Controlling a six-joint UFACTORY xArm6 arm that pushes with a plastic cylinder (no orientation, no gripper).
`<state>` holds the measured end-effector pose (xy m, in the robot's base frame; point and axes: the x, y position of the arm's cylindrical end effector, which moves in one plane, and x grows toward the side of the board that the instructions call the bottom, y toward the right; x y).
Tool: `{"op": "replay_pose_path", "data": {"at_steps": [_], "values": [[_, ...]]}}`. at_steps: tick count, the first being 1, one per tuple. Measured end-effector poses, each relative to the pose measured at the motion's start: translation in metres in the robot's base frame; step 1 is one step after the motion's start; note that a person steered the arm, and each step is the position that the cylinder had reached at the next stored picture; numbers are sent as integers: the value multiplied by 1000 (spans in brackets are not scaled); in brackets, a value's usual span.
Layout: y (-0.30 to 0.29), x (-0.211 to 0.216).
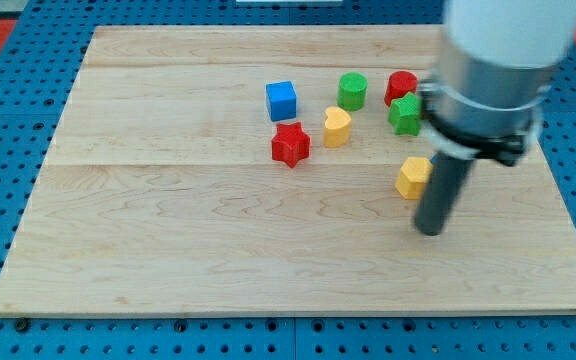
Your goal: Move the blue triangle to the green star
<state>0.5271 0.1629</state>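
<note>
So my tip [429, 231] is sitting toward the view's right side of the wooden board [168, 250], just below and beside a yellow block [413, 177]. No pincer on this rig at all, just the bare rod, so there's nothing to be wide, narrow or holding.

Annoying part: I can't clearly make out the blue triangle. The only blue things showing are a blue cube [281, 100] up near the view's top middle and a bit of another piece between the yellow block and the rod. That bit may be the triangle, mostly hidden behind the arm, I honestly can't tell. The green star [404, 113] is visible, tucked against a red cylinder [401, 86] and just left of the arm.

If I'm doing this well, I'd get the arm off that corner first so I can see, then approach from the far side of the triangle and push in a straight line.

Room-wise, the whole view's left and bottom of the board is open. The cluster (green cylinder [352, 90], yellow heart [337, 127], red star [290, 144]) crowds the star's left, and the right edge is close.
</note>
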Motion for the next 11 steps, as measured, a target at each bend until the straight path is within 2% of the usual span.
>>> {"op": "replay_pose_path", "data": {"at_steps": [1, 2, 3, 4, 5, 6, 7, 9, 10, 11], "values": [[1, -39], [-55, -63], [-57, -47], [-37, -16], [14, -23], [32, -50], [22, -79], [-9, -93], [25, -99], [25, -116]]}}
